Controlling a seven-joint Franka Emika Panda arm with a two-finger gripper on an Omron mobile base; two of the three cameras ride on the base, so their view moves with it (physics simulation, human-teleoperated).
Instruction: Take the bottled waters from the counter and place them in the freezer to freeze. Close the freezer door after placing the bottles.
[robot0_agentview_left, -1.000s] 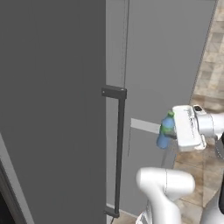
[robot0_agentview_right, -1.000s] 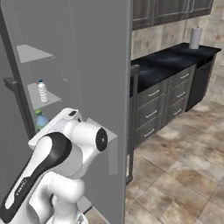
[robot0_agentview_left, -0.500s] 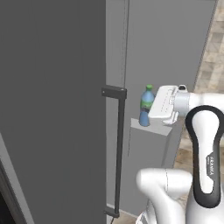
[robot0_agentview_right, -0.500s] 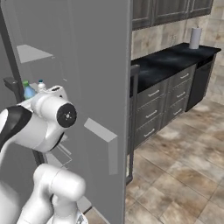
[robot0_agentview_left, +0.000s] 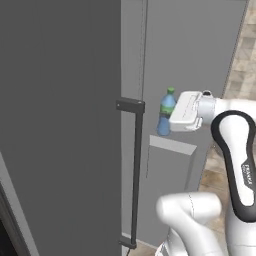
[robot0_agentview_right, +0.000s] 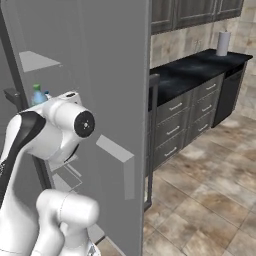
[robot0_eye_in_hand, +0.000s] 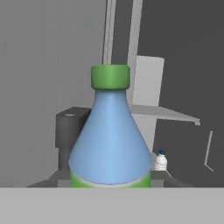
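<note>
Grey freezer (robot0_agentview_left: 200, 45) stands open ahead of the jaws, shut tight on the green-cap bottle (robot0_agentview_left: 165, 112). It could bump the shelf (robot0_eye_in_hand: 164, 113) and slip.

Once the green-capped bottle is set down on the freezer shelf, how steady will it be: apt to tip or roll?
The green-capped bottle, upright in the gripper, looks tall and tapers to a narrow neck, so a nudge could probably tip it. Its round body would likely roll if it fell. The blue-capped bottle already stands upright in the freezer, suggesting a level surface.
</note>
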